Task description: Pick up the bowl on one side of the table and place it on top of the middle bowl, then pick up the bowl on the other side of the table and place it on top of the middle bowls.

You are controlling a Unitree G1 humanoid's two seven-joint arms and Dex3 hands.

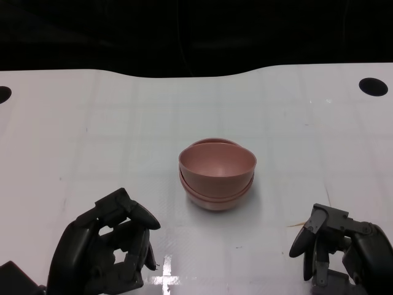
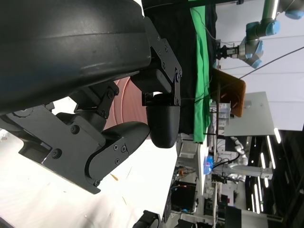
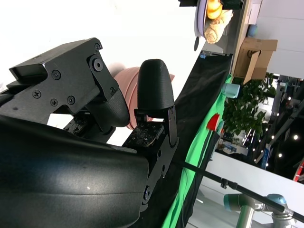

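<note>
A stack of pink bowls point(image 1: 217, 174) is seen at the middle of the white tabletop point(image 1: 92, 141) in the head view; the uppermost bowl point(image 1: 217, 165) is nested slightly tilted in the bowls beneath it, of which only the rims are exposed. How many bowls lie beneath it cannot be told with certainty from these rims. The left robot hand point(image 1: 110, 246) is shown at the near left edge, well apart from the stack, with its fingers curled inward and nothing held between them. The right robot hand point(image 1: 334, 249) is shown at the near right edge, likewise apart from the stack, its fingers bent downward and nothing gripped. In the left wrist view, a part of the pink stack point(image 2: 130, 102) is glimpsed behind the black fingers point(image 2: 161, 123). Two dark round holes point(image 1: 373, 86) are visible at the far corners of the tabletop.
</note>
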